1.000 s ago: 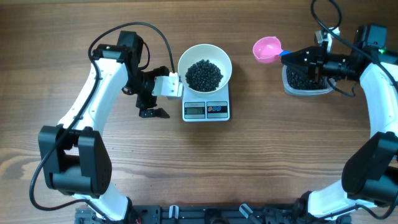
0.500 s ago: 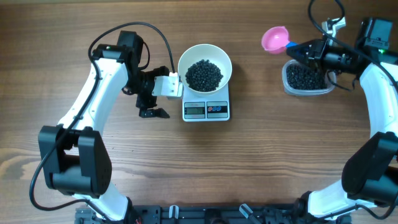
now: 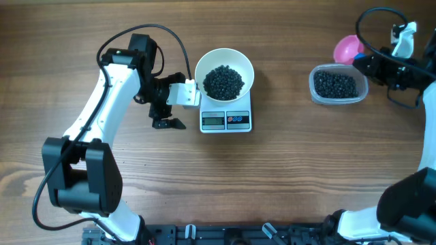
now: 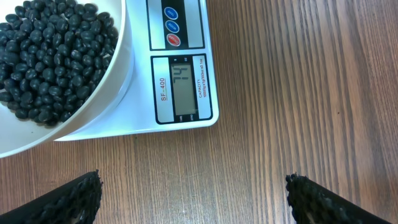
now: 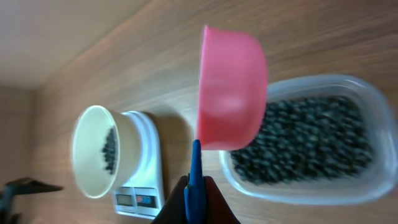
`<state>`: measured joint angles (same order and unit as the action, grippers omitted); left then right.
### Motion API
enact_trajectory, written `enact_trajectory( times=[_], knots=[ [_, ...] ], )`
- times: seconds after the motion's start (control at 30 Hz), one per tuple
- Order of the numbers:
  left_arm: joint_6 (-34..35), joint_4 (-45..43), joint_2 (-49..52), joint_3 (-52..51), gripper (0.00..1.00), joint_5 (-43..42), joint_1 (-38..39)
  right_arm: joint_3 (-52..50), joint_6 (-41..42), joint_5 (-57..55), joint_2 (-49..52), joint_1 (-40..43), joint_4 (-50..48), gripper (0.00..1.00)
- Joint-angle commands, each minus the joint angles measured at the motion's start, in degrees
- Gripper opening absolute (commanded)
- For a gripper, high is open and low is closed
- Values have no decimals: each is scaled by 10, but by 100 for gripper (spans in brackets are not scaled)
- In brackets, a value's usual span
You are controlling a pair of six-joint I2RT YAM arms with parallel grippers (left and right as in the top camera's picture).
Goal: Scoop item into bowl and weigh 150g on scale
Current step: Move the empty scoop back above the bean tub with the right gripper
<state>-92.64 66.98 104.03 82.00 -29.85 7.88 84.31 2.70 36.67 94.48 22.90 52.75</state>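
Two arms work a wooden table (image 3: 306, 170): the left gripper (image 3: 176, 109) hangs wide open just left of the scale (image 3: 226, 121), where the white bowl (image 3: 199, 71) sits holding black beans (image 3: 224, 82). Farther right stands a bean-filled clear tub (image 3: 315, 87), with the right gripper (image 5: 194, 194) clamped on the handle of a pink scoop (image 3: 347, 49) just behind it.
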Motion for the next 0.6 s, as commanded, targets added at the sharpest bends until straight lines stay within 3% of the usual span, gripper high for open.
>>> enact_trajectory(
  times=[0.0,0.57],
  knots=[
    [1,0,0,-4,100,-1,2,12,-14,-118,-5,-2,8,4],
    [1,0,0,-4,100,-1,2,11,-12,-138,-5,-2,-13,4]
  ],
)
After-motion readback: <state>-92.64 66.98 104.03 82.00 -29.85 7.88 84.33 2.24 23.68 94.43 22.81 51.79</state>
